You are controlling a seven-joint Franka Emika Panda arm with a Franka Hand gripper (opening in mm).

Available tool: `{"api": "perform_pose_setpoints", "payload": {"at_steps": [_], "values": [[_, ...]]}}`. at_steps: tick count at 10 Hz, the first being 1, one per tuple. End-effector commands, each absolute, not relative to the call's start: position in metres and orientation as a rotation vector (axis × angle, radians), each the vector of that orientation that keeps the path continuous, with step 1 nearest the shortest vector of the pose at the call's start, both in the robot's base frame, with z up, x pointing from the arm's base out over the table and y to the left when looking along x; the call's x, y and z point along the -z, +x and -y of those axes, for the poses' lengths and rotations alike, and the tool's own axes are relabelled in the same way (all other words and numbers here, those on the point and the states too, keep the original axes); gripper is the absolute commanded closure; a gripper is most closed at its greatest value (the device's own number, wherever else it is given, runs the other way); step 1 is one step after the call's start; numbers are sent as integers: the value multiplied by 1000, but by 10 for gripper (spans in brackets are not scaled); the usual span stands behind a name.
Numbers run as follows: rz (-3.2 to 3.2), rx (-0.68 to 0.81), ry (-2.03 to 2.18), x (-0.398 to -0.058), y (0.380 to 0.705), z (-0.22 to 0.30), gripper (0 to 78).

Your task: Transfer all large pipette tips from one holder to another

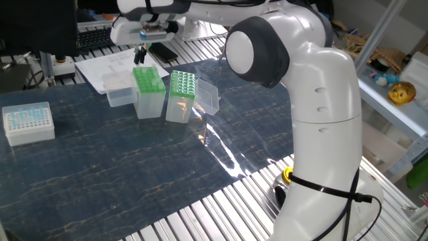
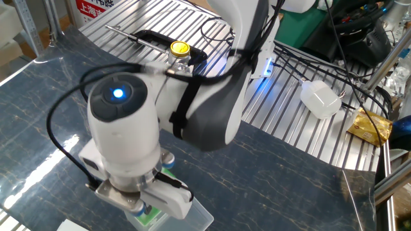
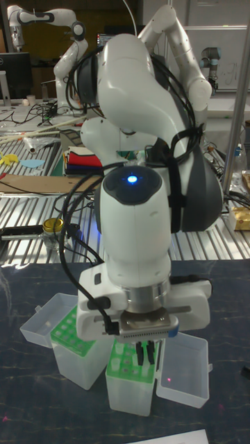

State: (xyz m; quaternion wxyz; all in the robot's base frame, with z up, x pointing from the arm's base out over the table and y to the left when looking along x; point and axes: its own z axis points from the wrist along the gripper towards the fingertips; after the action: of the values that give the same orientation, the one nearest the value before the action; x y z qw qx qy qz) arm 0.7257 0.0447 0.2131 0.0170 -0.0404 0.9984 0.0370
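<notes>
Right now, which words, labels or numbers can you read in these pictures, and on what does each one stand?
No text can be read with certainty.
Red and white sign, at the top edge of the other fixed view: characters, cut off and too blurred to read.
Sheets of paper behind the racks: print too small to read.
Green racks and white box: no label shows.

Little legible text

Only one sign (image 2: 96, 6) carries writing: a red-and-white panel at the top edge of the other fixed view, well away from the gripper (image 3: 146, 355) on the far side of the arm, with white characters that appear to include "上海"; the rest is cut off or too small to make out.
</notes>
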Motion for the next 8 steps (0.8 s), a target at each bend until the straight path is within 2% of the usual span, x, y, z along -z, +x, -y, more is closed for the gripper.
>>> {"api": "perform_pose_setpoints", "payload": {"at_steps": [1,8], "values": [[-3104,-108,-83,-243,727,-39,764],[-3107,-104,-2,-280,720,-33,764]]}}
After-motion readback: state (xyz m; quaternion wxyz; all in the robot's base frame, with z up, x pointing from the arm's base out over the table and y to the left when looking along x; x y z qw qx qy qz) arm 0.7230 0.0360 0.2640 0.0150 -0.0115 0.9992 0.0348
